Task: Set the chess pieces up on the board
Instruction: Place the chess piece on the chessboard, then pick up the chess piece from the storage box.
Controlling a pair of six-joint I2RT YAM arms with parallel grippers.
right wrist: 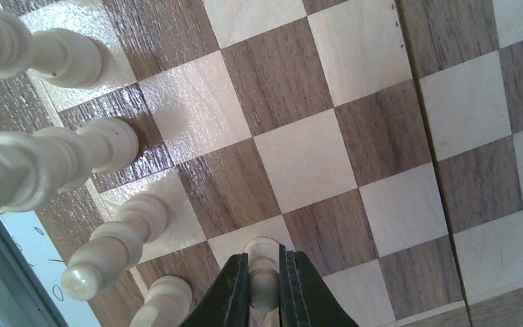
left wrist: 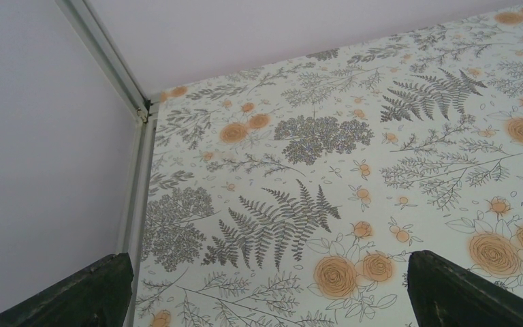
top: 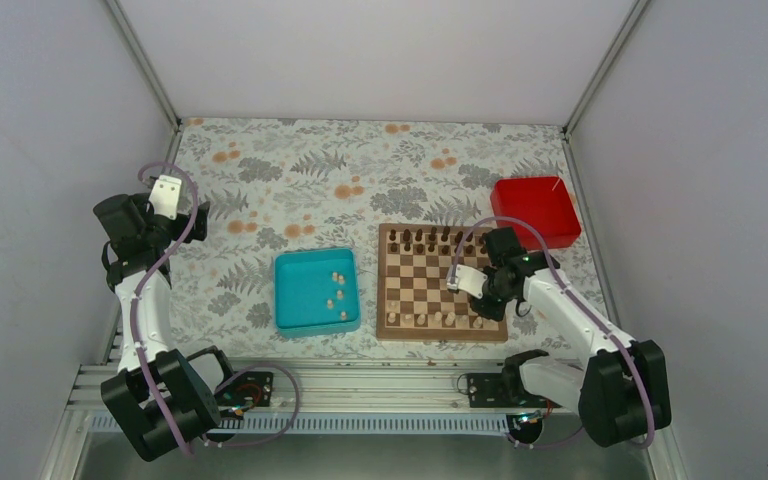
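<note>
Fingers (right wrist: pixel 235 293) of my right gripper (right wrist: pixel 264 262) pinch one pale piece (right wrist: pixel 264 285) between them, jaws narrow, over a light square close to the near edge of the board (right wrist: pixel 327 136). I cannot tell whether its base touches the wood. Other pale chess pieces (right wrist: pixel 112 238) stand in a row along that near edge, just beside it. Dark chessmen (top: pixel 430 238) line the board's far edge. A teal tray (top: pixel 300 290) left of the board holds a few more pale pieces. A red box (top: pixel 535 210) sits off the board's far right corner. My left gripper (left wrist: pixel 265 300) hangs wide open and empty over the flowered tablecloth (left wrist: pixel 381 136), well left of the board.
</note>
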